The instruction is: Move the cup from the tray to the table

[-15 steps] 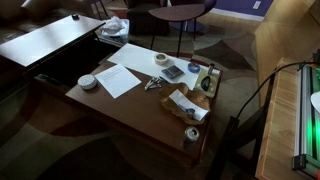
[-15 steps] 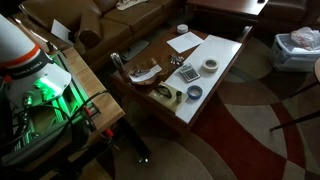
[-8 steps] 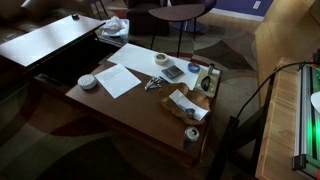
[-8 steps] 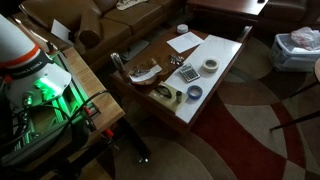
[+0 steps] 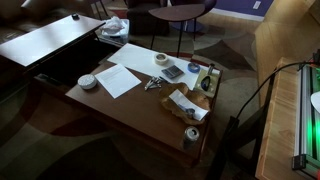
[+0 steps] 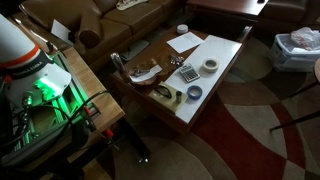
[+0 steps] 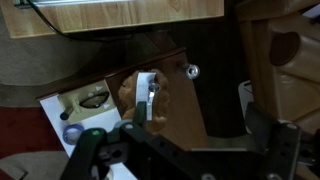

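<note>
The brown wooden table point(image 5: 140, 105) shows in both exterior views point(image 6: 205, 85) and in the wrist view point(image 7: 185, 100). A brown woven tray point(image 5: 197, 97) lies at its edge point(image 6: 146, 72), with a silver item in it in the wrist view point(image 7: 135, 95). A small shiny round cup-like thing point(image 7: 191, 71) stands by the tray's end point(image 5: 208, 70); I cannot tell whether it is on the tray. My gripper point(image 7: 180, 150) hangs high above the table, open and empty, with dark fingers point(image 7: 88, 145) far apart. It is out of both exterior views.
On the table are white papers point(image 5: 118, 78), a tape roll point(image 5: 161, 60), a calculator point(image 5: 173, 72), a white bowl point(image 5: 88, 81) and a roll of blue tape point(image 5: 190, 133) at the corner point(image 6: 194, 92). A pale-topped table point(image 5: 50, 40) and a round dark table point(image 5: 180, 12) stand behind.
</note>
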{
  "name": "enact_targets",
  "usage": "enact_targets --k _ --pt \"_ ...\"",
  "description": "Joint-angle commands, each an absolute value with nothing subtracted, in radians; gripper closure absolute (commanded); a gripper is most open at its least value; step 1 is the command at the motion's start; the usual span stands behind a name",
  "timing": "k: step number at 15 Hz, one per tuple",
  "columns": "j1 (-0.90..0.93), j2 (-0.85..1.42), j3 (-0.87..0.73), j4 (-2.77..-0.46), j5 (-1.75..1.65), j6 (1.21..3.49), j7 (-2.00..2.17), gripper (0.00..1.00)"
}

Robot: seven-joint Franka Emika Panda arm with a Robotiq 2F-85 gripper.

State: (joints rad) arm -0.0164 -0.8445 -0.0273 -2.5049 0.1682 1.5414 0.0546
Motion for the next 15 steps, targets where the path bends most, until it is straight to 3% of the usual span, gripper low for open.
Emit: enact_targets --k 1,5,6,12,15 --pt "0.023 -0.774 0.085 -2.622 0.225 1.641 0.1 0.0" --pt "0.086 -0.639 0.216 -2.676 0.22 1.758 0.161 0.0" --pt "0.077 -0.715 0.176 -2.68 0.203 1.732 0.142 0.0" --pt "0.101 -0.64 0.201 -2.675 0.203 1.75 0.159 0.0" --pt "0.074 -0.557 0.249 -2.716 0.201 2.002 0.25 0.0"
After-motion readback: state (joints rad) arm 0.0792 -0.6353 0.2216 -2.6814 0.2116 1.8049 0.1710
